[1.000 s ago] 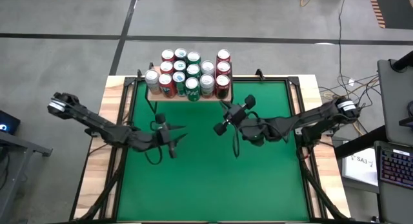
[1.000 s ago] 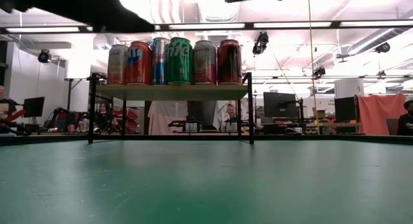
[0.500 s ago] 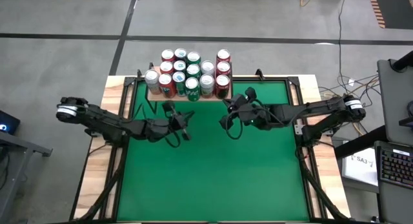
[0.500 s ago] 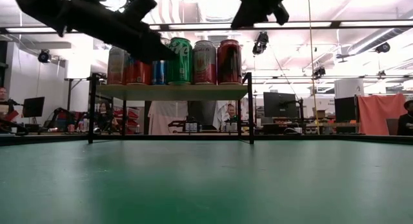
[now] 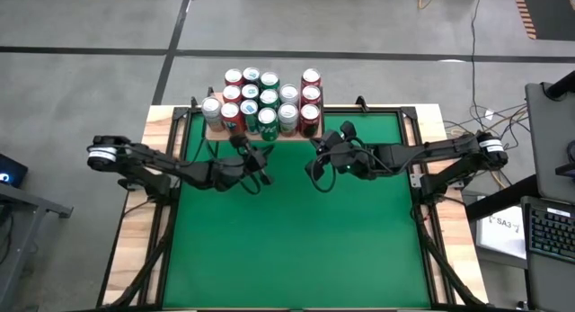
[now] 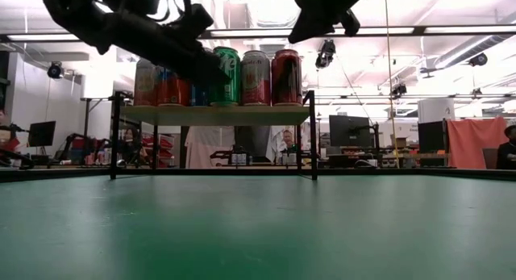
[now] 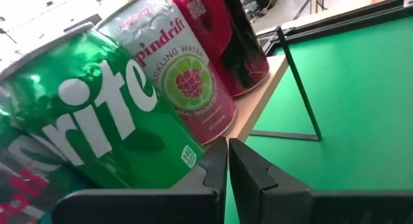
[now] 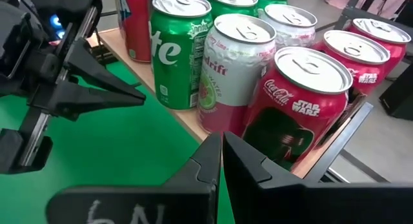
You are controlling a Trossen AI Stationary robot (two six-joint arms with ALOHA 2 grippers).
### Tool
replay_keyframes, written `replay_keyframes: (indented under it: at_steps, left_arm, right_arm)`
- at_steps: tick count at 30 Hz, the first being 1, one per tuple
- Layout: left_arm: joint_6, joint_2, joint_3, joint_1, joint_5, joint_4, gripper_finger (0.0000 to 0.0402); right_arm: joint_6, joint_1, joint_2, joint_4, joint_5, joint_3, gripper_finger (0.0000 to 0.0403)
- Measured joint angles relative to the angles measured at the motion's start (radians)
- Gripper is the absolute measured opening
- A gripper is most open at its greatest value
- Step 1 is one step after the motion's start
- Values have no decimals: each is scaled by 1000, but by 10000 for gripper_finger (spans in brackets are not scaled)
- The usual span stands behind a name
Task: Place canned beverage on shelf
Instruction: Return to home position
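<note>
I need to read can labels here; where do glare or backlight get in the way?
Low view: ceiling light strips backlight the left gripper and right gripper into silhouettes; the left one partly hides cans on the shelf. Left wrist view: glare streaks the green Sprite can. Right wrist view: even light, the Coca-Cola can reads plainly.

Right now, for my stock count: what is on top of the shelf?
Upright cans crowd the shelf: a green Sprite can, a Spindrift can and a red Coca-Cola can stand in front. Front cans hide the labels behind them.
</note>
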Motion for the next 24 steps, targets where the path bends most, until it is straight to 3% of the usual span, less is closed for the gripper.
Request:
replay_keyframes:
  at_steps: [24]
  left_arm:
    - [16,42,33,50,-1,25,0]
  right_arm:
    - [-8,0,0,-8,0,0,9]
